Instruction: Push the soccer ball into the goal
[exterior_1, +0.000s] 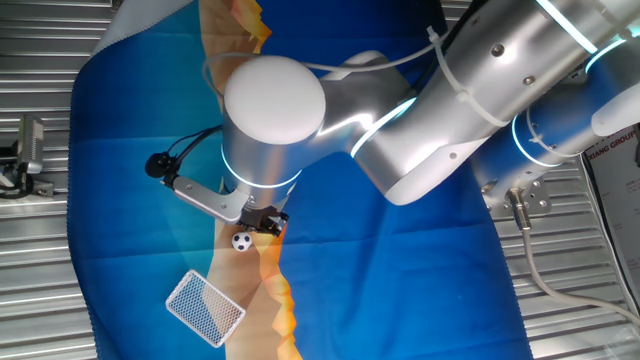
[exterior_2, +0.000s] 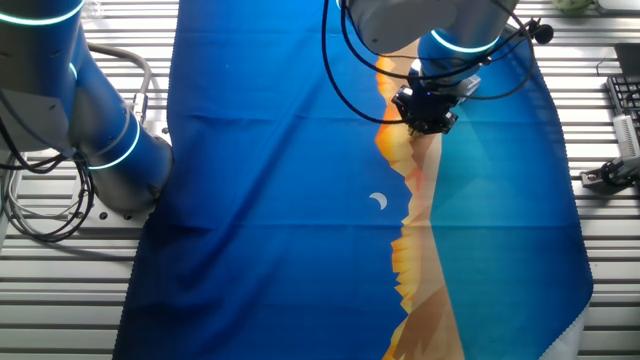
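Because the soccer ball (exterior_1: 241, 241) sits just at seven o'clock of our gripper (exterior_1: 264, 220), with the goal (exterior_1: 204, 307) further along at seven, we risk a glancing push rolling it past the frame or snagging on a cloth (exterior_1: 400, 280) fold. Whether our jaws are clenched, we cannot tell.

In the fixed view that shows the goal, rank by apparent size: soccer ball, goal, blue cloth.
1. Blue cloth, by far the largest.
2. Goal.
3. Soccer ball, smallest, beside the tool.
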